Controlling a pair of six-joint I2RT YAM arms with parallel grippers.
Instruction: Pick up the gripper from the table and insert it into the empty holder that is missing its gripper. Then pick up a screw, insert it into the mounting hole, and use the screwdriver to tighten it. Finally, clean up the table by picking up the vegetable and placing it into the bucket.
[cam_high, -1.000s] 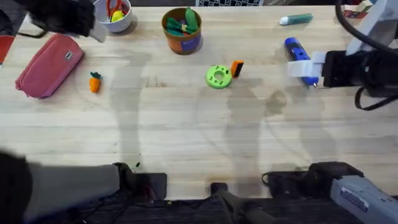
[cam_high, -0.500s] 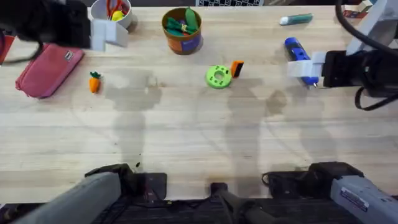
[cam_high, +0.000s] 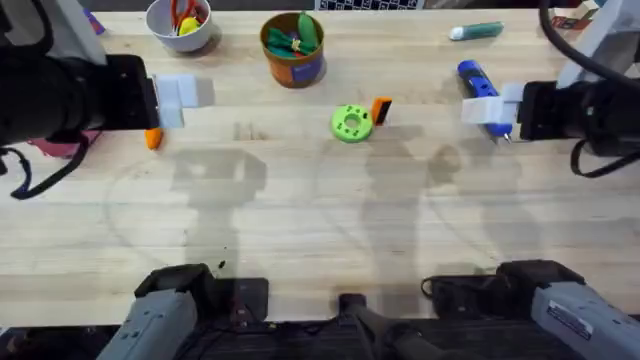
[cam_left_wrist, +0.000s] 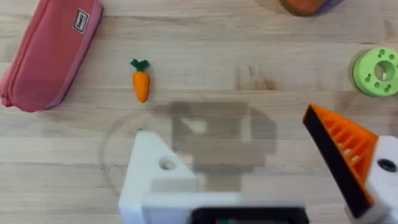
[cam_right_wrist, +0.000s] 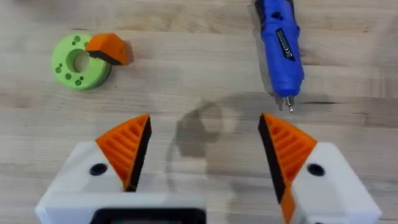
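The loose orange gripper (cam_high: 381, 108) leans on a green disc (cam_high: 351, 123) mid-table; the right wrist view shows the gripper (cam_right_wrist: 109, 48) resting on that disc (cam_right_wrist: 78, 61). My left gripper (cam_high: 190, 103) hovers open beside the carrot, the vegetable (cam_high: 152, 138), which also lies in the left wrist view (cam_left_wrist: 141, 81). One left finger is the bare white holder (cam_left_wrist: 152, 174); the other carries an orange pad (cam_left_wrist: 342, 146). The blue screwdriver (cam_high: 480, 95) lies at the right, under my open, empty right gripper (cam_high: 487, 105) (cam_right_wrist: 205, 124). The bucket (cam_high: 293, 48) stands at the back.
A pink pouch (cam_left_wrist: 50, 53) lies left of the carrot, mostly under my left arm in the overhead view. A white bowl (cam_high: 180, 22) stands at the back left. A teal marker (cam_high: 476, 32) lies at the back right.
My left arm has swung from the back left corner toward the near side and right, now covering the pouch and part of the carrot. The right arm has stayed still.
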